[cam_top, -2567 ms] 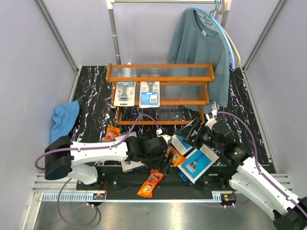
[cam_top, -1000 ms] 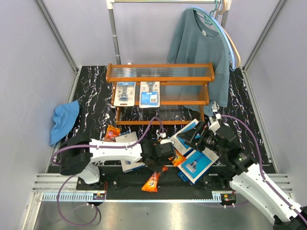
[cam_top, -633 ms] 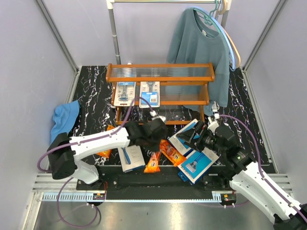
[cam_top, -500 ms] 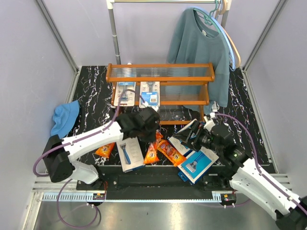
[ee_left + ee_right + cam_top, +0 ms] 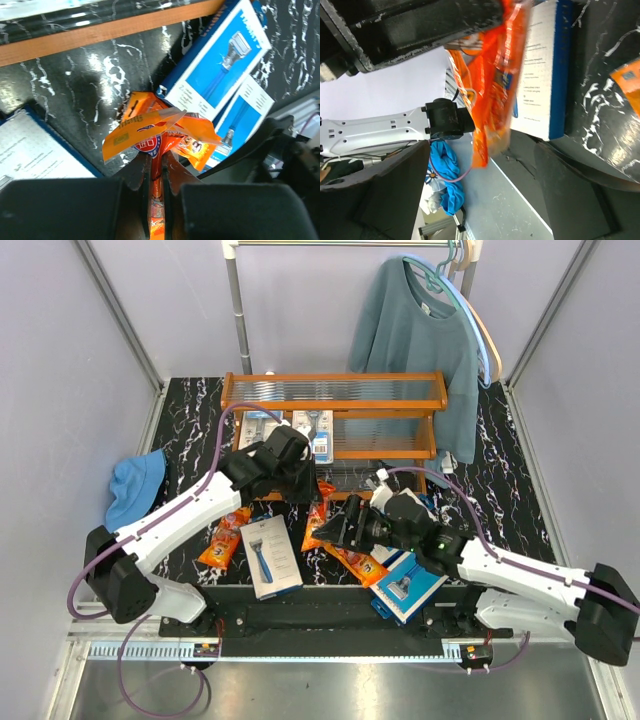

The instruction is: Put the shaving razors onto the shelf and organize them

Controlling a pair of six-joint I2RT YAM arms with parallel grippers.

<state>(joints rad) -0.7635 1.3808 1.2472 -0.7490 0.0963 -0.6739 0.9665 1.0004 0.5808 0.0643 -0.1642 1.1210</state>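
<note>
My left pincer [image 5: 156, 166] is clenched on an orange bag [image 5: 160, 132], nipped at one end so the rest hangs free, prob. for the carry to the shelf [image 5: 335, 405] just beyond, far side. My right pincer [image 5: 481, 147] gapes wide, facing that bag; can't tell if it touches. The other bags [image 5: 222, 540] and boxes [image 5: 270, 555] lie on the table [image 5: 190, 455] nearer me. My left arm [image 5: 180, 520] hides part of the cards [image 5: 321, 440] on the shelf.
</note>
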